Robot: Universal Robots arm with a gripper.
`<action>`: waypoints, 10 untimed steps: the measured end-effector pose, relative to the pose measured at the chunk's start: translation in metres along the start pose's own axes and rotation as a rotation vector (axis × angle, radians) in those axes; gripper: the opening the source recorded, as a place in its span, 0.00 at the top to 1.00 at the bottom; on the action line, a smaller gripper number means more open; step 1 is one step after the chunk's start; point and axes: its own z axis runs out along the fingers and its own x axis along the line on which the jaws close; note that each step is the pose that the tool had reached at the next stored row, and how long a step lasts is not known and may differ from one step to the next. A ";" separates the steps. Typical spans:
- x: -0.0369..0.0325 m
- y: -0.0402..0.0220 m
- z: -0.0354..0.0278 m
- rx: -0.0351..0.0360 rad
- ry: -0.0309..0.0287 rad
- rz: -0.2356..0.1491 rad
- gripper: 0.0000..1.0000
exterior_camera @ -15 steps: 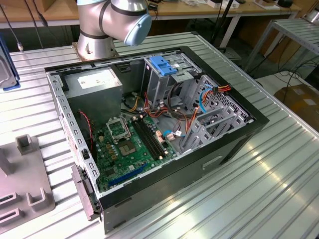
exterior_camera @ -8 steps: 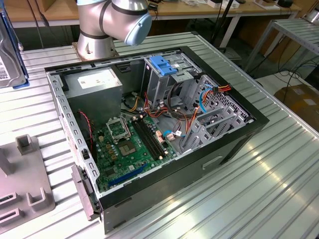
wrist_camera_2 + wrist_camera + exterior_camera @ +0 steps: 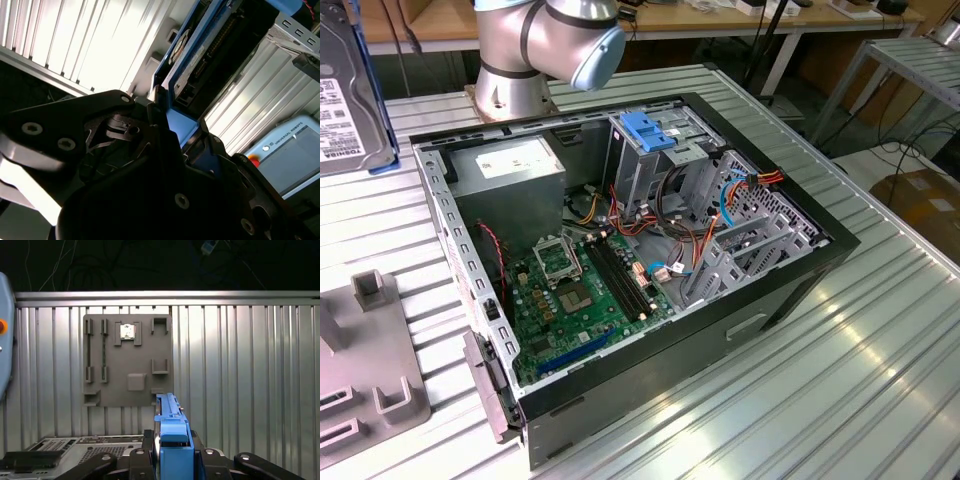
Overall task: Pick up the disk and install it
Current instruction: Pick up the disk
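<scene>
At the exterior view's far left edge, there's the disk (image 3: 342,100), upright, with its grey metal face and white printed label turned to the camera. There is dark lettering on that label, and a blue carrier strip runs down its side. It is outside the computer case (image 3: 790,275). Below it a grey fixture plate (image 3: 370,375) lies flat on the ribbed metal table (image 3: 860,370). Moving right, the arm (image 3: 545,40) rises from its base behind the case, one blue-capped joint bent over. The case lies open, with a green motherboard (image 3: 575,290) inside and a blue latch piece (image 3: 650,130) atop the drive cage. In the first wrist view the gripper (image 3: 172,460) is clamped on the disk's blue frame, black fingers (image 3: 145,450) pressed against both sides. The second wrist view shows the same grip, with a lettered teach pendant (image 3: 292,150) beyond.
</scene>
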 end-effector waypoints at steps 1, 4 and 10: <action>0.0000 -0.0015 0.0000 0.0001 0.0000 0.000 0.63; -0.0002 -0.0088 -0.0001 0.0001 0.0000 0.000 0.63; -0.0005 -0.0221 -0.0004 0.0000 0.0000 0.000 0.63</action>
